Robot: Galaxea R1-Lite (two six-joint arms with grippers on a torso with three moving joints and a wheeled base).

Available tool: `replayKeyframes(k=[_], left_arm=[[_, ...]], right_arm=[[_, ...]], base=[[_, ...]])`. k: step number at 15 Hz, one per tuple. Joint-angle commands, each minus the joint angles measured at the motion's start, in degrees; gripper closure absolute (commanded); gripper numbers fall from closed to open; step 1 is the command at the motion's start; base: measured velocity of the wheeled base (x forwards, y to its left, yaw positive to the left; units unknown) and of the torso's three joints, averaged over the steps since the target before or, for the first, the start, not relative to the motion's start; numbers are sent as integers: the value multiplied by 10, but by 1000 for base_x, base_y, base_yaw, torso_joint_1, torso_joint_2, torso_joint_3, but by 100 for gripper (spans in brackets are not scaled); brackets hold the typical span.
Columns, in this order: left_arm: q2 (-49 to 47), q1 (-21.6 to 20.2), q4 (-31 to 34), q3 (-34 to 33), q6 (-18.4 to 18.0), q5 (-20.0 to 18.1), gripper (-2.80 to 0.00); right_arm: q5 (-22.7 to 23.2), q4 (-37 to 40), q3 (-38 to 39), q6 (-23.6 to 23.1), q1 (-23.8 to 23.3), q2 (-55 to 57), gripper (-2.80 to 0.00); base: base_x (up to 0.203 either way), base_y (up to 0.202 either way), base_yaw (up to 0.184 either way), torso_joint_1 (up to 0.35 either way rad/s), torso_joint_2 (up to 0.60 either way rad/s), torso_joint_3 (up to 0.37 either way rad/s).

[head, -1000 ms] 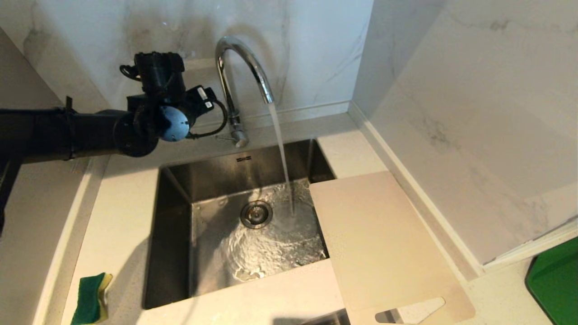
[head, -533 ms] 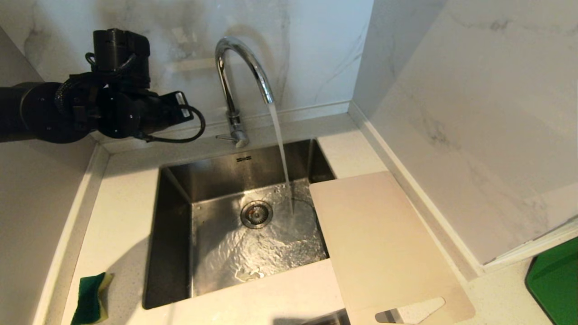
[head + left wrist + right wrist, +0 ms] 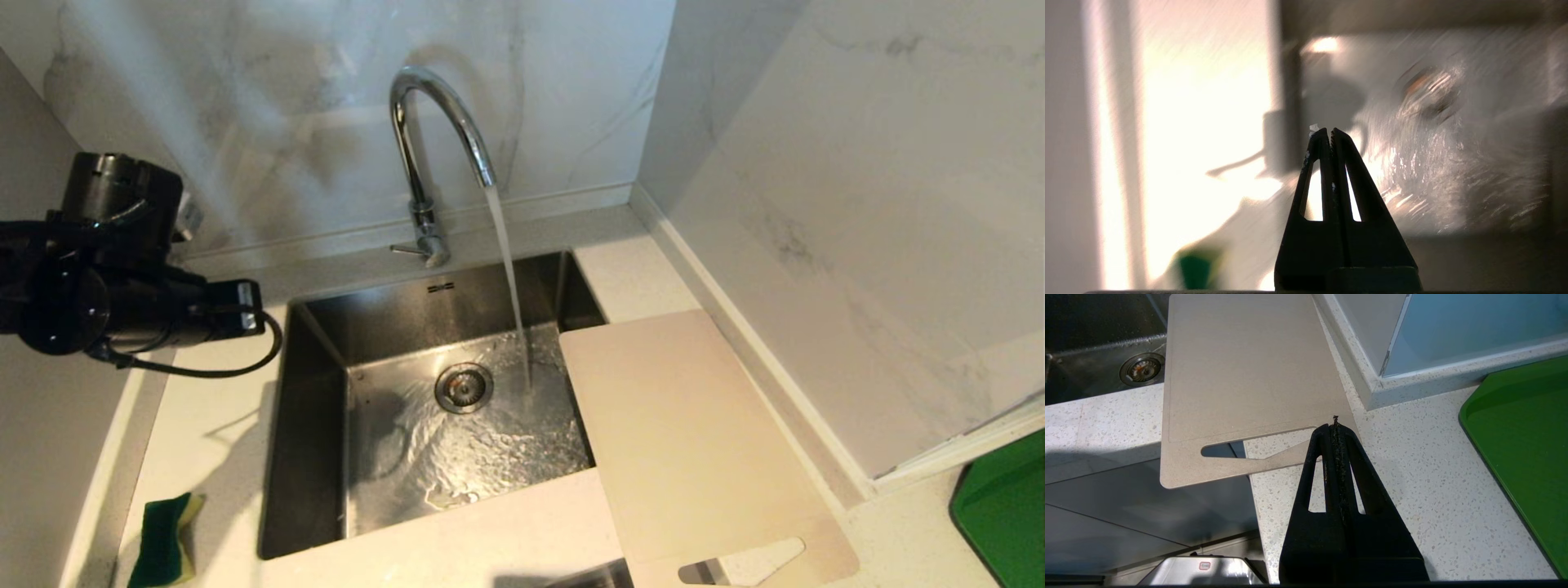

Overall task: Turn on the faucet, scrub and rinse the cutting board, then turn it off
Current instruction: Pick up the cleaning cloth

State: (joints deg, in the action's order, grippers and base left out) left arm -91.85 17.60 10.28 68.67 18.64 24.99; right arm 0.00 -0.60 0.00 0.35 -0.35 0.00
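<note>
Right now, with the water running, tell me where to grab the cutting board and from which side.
Take the cutting board by the strip beyond its handle slot, coming from the robot's side. It lies flat, so the faces offer no pinch, but that slotted end appears to overhang the counter's front edge, probably leaving room beneath.

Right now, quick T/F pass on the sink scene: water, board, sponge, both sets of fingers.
1. Water is running from the faucet into the sink. True.
2. The cutting board lies flat on the sink floor under the stream. False: it rests up on the counter at the sink's right side, one end overhanging the basin, beside the stream.
3. The left gripper has its fingers shut on the sponge. False: they are shut on nothing; the sponge lies on the counter left of the sink.
4. The right gripper has its fingers shut and empty, by the board's handle slot. True.
5. A green tray sits at the far right. True.
</note>
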Motion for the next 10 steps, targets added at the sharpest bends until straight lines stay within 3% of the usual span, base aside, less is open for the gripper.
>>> replayKeyframes(k=[1, 4, 7, 10], left_arm=[[56, -30, 3, -95, -13, -1, 0], [74, -62, -1, -203, -21, -19, 0], [78, -77, -1, -274, 9, -83, 0], [82, -80, -1, -302, 19, -83, 0]], right_arm=[[1, 0, 1, 0, 0, -1, 0], [0, 0, 0, 0, 0, -1, 0], [1, 0, 0, 0, 0, -1, 0], [1, 0, 0, 0, 0, -1, 0]], base=[[0, 0, 0, 0, 0, 0], [0, 0, 0, 0, 0, 0], [0, 0, 0, 0, 0, 0], [0, 0, 0, 0, 0, 0]])
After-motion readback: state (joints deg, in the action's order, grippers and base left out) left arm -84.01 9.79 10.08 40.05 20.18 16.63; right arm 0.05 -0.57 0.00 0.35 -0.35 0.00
